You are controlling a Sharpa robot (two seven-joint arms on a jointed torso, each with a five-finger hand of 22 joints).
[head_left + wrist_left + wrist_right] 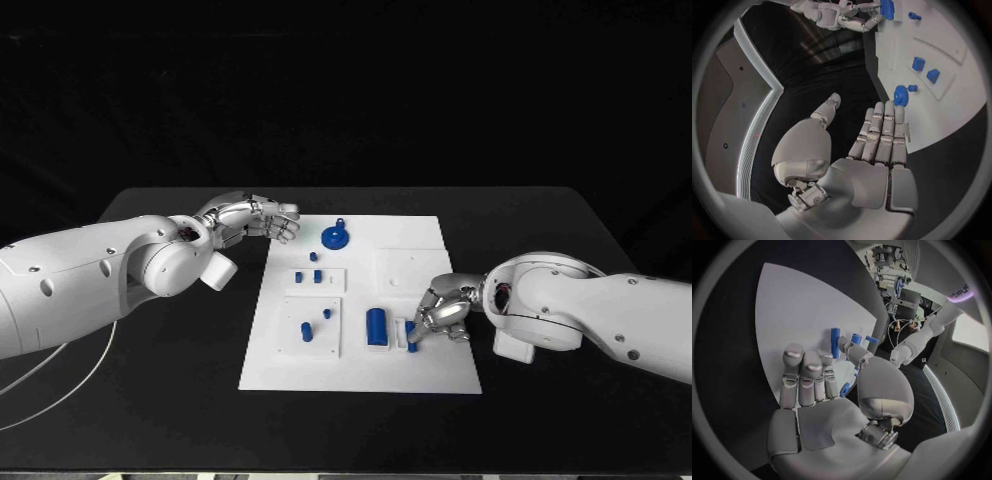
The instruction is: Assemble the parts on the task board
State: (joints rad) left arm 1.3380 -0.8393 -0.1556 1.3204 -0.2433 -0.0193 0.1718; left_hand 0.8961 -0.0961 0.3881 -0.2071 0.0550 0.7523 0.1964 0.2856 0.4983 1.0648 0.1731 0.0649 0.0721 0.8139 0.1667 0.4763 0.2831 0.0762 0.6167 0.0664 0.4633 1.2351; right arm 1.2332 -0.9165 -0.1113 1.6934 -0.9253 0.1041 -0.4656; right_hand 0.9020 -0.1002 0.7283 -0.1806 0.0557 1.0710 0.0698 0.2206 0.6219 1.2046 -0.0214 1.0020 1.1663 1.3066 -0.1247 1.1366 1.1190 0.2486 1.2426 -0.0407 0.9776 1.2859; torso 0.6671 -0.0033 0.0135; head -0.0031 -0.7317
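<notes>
The white task board (418,370) lies mid-table with several blue parts on it. My left hand (260,217) hovers at the board's far left corner with straight fingers (882,132) and holds nothing. A round blue part with a handle (336,237) (901,95) lies just beyond those fingers. My right hand (441,312) is over the board's right side, low down, and pinches a small blue peg (413,346) (844,389) between thumb and finger. A blue cylinder (376,325) (835,336) stands just left of that hand.
Small blue pegs (307,276) stand in a raised plate on the board's left half, and two more (306,329) in the plate nearer me. Black table (159,340) surrounds the board on all sides.
</notes>
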